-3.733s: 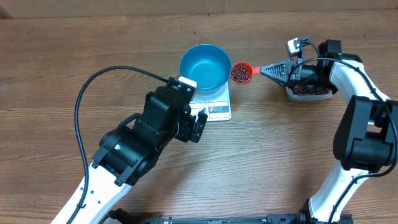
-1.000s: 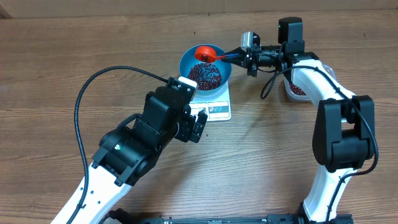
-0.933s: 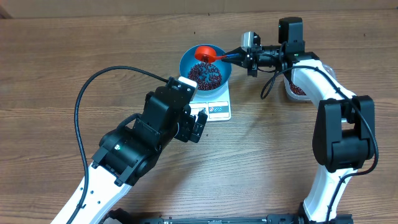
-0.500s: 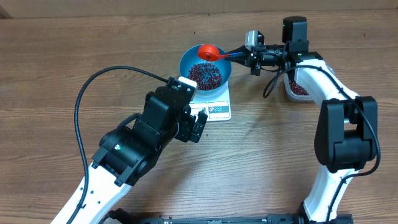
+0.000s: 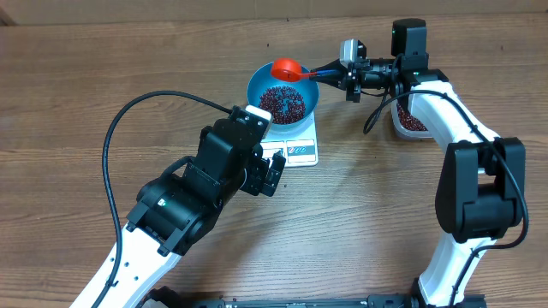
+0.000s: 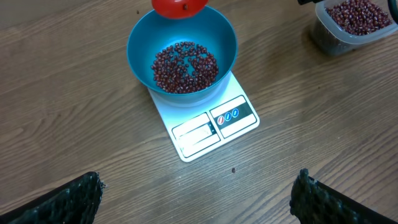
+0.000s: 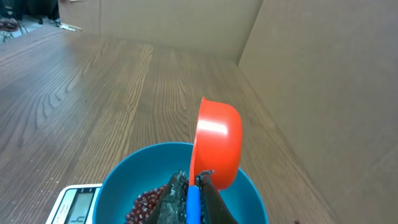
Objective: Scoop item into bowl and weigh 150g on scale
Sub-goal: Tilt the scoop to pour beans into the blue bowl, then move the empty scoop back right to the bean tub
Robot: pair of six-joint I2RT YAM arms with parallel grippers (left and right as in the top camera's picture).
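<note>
The blue bowl (image 5: 259, 82) stands on the white scale (image 5: 297, 151), with a layer of maroon beans (image 5: 282, 103) on its bottom. My right gripper (image 5: 332, 73) is shut on the blue handle of a red scoop (image 5: 287, 68). The scoop is turned on its side over the bowl's far rim, and no beans show in it. In the right wrist view the scoop (image 7: 217, 142) stands above the bowl (image 7: 121, 180). My left gripper (image 6: 199, 199) hangs open over bare wood in front of the scale (image 6: 214, 124), holding nothing.
A clear plastic tub (image 5: 413, 121) of beans stands at the right, under my right arm. One stray bean (image 6: 233, 170) lies on the wood in front of the scale. A cardboard wall rises behind the table's far edge.
The scoop carried beans over the empty bowl and tipped them in. In the last second it drew back up and to the right, to the bowl's far rim. The left arm is still.
</note>
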